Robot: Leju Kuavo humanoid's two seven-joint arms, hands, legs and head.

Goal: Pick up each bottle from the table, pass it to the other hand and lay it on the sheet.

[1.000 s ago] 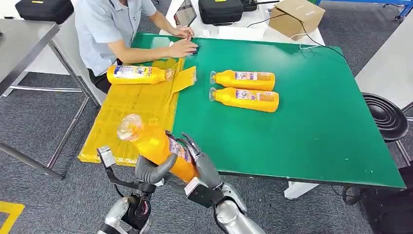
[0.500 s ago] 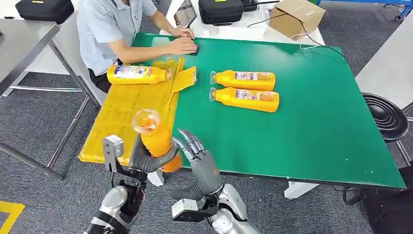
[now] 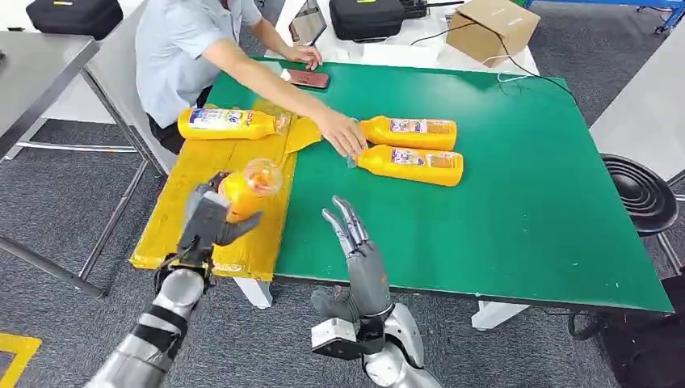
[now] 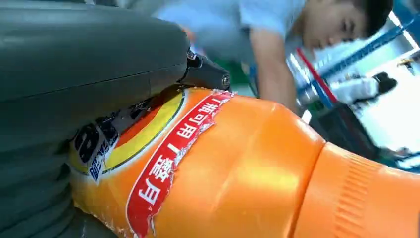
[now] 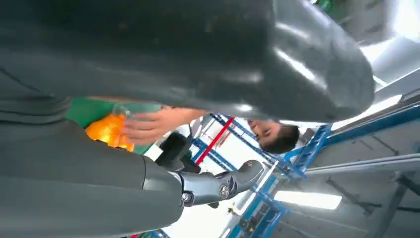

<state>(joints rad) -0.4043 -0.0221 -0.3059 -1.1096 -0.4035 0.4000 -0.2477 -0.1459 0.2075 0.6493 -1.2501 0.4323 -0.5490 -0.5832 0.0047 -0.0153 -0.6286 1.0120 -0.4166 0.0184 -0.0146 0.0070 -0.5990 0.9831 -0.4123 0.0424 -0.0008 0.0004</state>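
My left hand [image 3: 206, 220] grips an orange bottle [image 3: 242, 187] with a clear cap, held above the near part of the yellow sheet [image 3: 206, 174]. In the left wrist view the bottle [image 4: 237, 173] and its red-edged label lie against my fingers. My right hand [image 3: 359, 255] is raised over the table's front edge, fingers spread, holding nothing. One orange bottle [image 3: 226, 124] lies on the far end of the sheet. Two more bottles [image 3: 412, 132] [image 3: 416, 164] lie side by side on the green table [image 3: 517, 210]. A person's hand [image 3: 343, 139] reaches to their caps.
A person in a grey shirt [image 3: 182, 48] sits at the table's far left corner, with a phone [image 3: 305, 78] lying nearby. A cardboard box [image 3: 491, 26] and a black case [image 3: 365, 16] stand behind the table. A black stool [image 3: 642, 194] is at the right.
My left hand has carried the bottle left and forward over the sheet. My right hand has risen with open fingers. The person's arm has reached across to the two table bottles.
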